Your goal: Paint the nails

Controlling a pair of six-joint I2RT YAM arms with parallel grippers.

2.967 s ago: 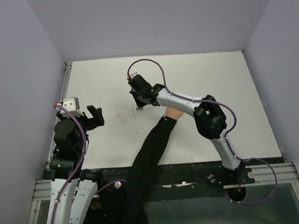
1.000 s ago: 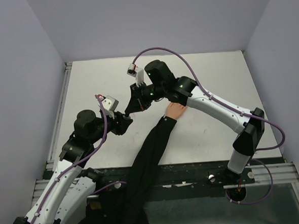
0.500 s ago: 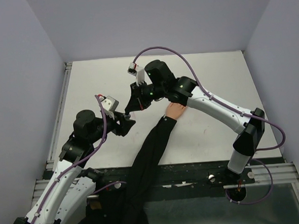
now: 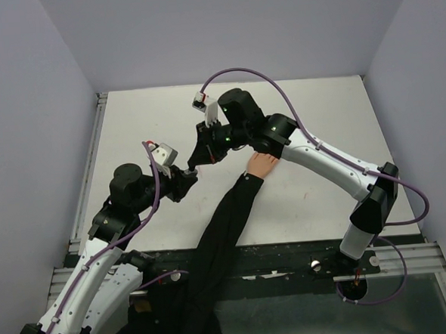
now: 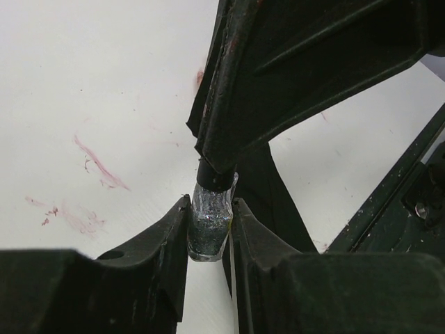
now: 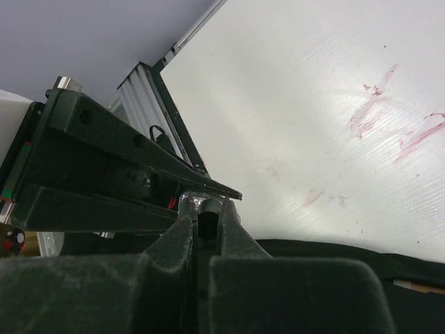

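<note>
Pinching a small clear glass bottle [image 5: 207,235] of dark glitter in the left gripper [image 5: 211,209] — clamping its black cap [image 6: 206,224] in the right gripper [image 6: 206,212]. Near, to their right, on white table [image 4: 318,116] — pale peach fake hand [image 4: 262,164], nails too small to see.

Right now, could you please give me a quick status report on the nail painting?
Left tool shut on bottle, right tool shut on its cap. Fake hand lying on table, nails too small to judge. Right arm hangs close above it.
</note>
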